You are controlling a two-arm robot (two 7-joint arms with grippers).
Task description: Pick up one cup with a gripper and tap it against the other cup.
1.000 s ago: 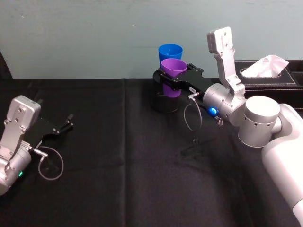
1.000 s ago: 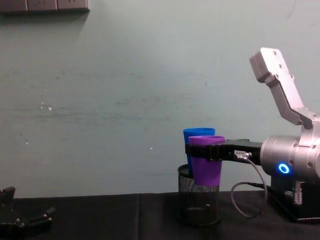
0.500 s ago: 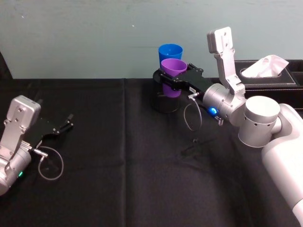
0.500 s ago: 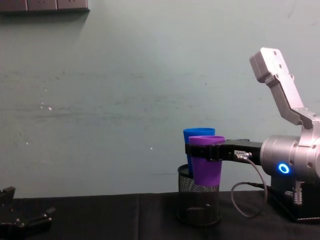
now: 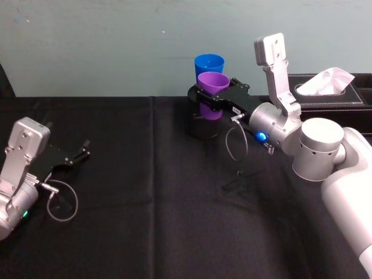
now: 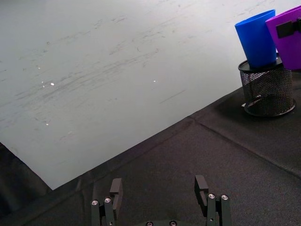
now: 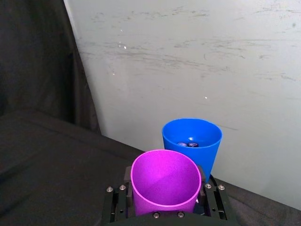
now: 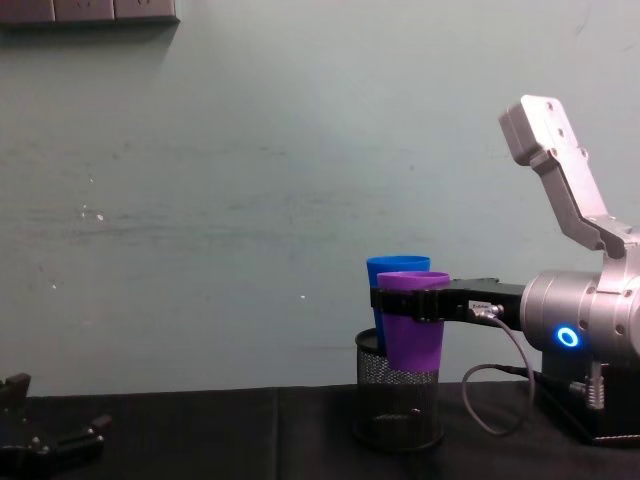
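The right end effector clamps the smooth purple plastic tumbler at the rim of the black mesh pen holder. The bright blue plastic tumbler stands on top of the holder. I cannot tell whether the cups touch. Far left of the holder, the left end effector gapes empty.

A table draped in black cloth stands against a pale blue-green wall. A straight crease runs front to back through the cloth, left of centre. Near the back edge stands a black mesh pen holder with a blue cup upright on top of it. At the far right sits a black tissue box, a white tissue poking out.
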